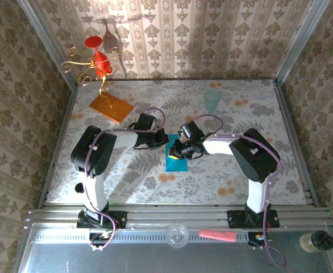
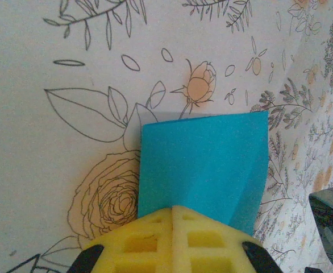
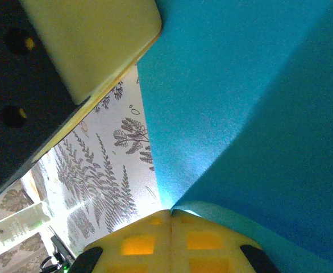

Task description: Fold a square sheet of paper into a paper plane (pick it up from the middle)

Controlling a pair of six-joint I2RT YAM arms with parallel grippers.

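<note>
Both left fingers [image 2: 161, 223] and right fingers [image 3: 161, 223] are clenched; slowly flatten the crease in the thin teal-blue paper sheet [image 2: 200, 165].

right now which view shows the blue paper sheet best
left wrist: the sheet lies nearly whole, its far corners and crease plain. top external shows the sheet small and partly covered. right wrist sees the sheet too close, its edges mostly cut off.
</note>
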